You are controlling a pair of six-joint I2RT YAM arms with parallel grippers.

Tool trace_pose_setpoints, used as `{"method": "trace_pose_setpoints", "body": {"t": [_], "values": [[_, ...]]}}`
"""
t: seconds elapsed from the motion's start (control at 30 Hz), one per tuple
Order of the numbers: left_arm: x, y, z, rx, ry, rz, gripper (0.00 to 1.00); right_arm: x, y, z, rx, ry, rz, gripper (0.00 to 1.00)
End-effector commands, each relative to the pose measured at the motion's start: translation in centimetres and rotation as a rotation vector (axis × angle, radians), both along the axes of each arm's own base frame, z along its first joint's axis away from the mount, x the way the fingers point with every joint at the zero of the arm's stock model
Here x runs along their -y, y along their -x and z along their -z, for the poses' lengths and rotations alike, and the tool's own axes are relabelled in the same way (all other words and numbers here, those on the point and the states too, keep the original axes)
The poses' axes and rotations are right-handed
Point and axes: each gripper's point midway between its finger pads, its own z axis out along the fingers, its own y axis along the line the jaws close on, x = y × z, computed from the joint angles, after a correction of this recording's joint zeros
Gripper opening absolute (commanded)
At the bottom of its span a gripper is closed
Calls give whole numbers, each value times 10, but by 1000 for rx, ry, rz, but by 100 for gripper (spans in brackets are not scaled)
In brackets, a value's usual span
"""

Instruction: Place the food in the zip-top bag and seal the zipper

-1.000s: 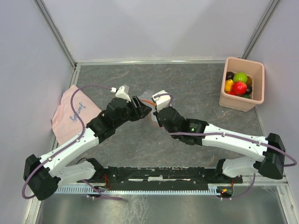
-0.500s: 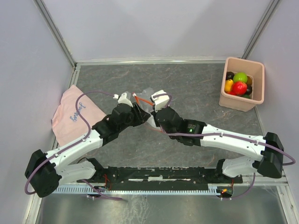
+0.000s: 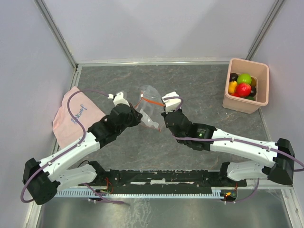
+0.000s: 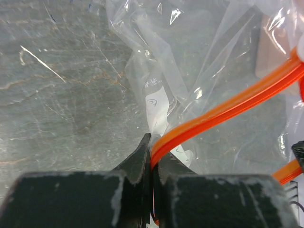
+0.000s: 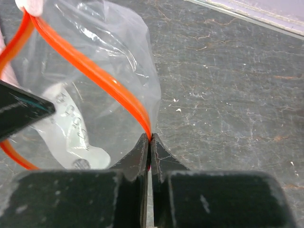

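The clear zip-top bag (image 3: 148,95) hangs between my two grippers at mid-table, its mouth pulled open. My left gripper (image 3: 138,113) is shut on the orange zipper (image 4: 237,99) at one side of the mouth, the strip pinched between its fingertips (image 4: 142,154). Across the mouth, my right gripper (image 3: 162,114) is shut on the zipper (image 5: 95,71) as well. A white label (image 5: 71,137) shows through the bag (image 5: 109,42). The food (image 3: 243,85) lies in the pink bin at the far right, apart from both grippers.
The pink bin (image 3: 260,102) stands near the right wall. A pink cloth (image 3: 71,116) lies at the left edge under the left arm's cable. Grey walls close in the back and both sides.
My left gripper has closed on the zipper strip. Both grippers have drawn apart, spreading the bag's mouth open between them.
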Motion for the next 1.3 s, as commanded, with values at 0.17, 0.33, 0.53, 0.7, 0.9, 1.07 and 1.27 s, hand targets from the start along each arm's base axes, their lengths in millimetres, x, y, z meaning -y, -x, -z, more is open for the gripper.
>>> {"method": "trace_pose_setpoints", "body": {"t": [0.17,0.33,0.53,0.7,0.9,1.07,1.27], "values": [[0,-3,-48,82,-131,105,3,-8,-6,-12,9,6,-22,44],[10,-1,-52,71,-142,168,3,-28,-16,-9,8,37,-33,56],[6,1,-51,42,-219,195,3,-42,-34,-7,15,31,-24,62],[-2,2,-52,24,-289,203,3,-45,-52,0,-12,14,-23,57],[-26,-1,-54,16,-404,138,3,-30,-62,3,-42,5,5,35],[-50,-6,-65,16,-515,63,3,-10,-61,9,-76,-15,51,7],[-73,-15,-79,26,-619,-47,3,-2,-52,19,-144,-45,74,2]]}}
